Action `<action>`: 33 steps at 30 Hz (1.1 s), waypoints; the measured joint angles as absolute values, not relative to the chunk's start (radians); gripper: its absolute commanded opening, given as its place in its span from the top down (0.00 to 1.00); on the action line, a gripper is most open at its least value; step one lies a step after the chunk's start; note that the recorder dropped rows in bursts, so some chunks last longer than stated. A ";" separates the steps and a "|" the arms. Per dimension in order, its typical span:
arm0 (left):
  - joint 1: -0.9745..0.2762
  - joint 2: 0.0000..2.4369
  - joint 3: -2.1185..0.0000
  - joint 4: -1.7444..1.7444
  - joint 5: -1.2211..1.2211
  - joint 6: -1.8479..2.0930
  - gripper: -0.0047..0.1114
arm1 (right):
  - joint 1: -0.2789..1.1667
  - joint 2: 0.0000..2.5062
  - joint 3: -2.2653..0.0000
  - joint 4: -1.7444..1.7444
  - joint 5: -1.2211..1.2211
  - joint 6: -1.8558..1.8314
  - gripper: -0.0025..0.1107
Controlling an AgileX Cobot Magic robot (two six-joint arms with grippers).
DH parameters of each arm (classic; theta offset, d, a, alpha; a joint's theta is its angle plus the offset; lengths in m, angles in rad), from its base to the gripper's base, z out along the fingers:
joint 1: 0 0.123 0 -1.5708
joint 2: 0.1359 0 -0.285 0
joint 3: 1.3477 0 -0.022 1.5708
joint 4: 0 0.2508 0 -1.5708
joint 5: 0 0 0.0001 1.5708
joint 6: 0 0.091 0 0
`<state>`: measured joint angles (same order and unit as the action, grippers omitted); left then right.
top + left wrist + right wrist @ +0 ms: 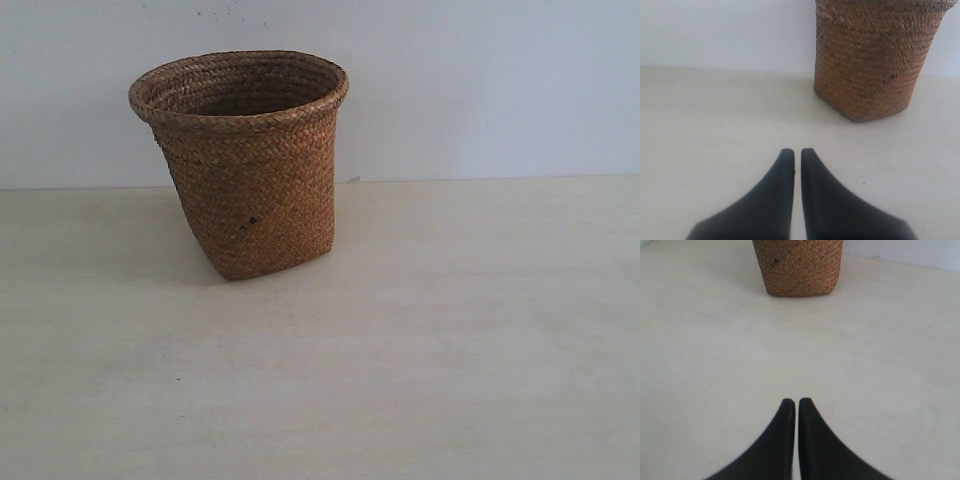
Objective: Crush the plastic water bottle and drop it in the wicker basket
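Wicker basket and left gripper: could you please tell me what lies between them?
Only bare table shows between the shut left gripper and the wicker basket, in the left wrist view.

The pale table (450, 350), possibly wood, carries the wicker basket (250, 190) standing upright toward eleven o'clock from its centre.

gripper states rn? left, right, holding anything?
Left gripper: closed, holding nothing.
Right gripper: closed, holding nothing.
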<state>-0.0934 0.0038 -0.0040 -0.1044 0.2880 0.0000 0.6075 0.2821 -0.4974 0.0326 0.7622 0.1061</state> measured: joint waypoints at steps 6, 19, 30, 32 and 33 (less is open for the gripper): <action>-0.093 0.004 -0.004 -0.104 0.288 0.000 0.93 | 0.608 0.282 -0.497 0.033 0.762 0.106 0.98; -0.093 0.004 -0.004 -0.106 0.288 0.000 0.93 | 0.608 0.282 -0.497 0.033 0.762 0.106 0.98; -0.093 0.004 -0.004 -0.108 0.288 0.000 0.93 | 0.587 0.139 -0.455 0.008 0.584 0.094 0.98; -0.093 0.004 -0.004 -0.108 0.288 0.000 0.93 | 0.549 0.069 -0.424 0.000 0.457 0.058 0.98; -0.093 0.004 -0.004 -0.108 0.288 0.000 0.93 | 0.528 0.044 -0.404 0.000 0.403 0.040 0.98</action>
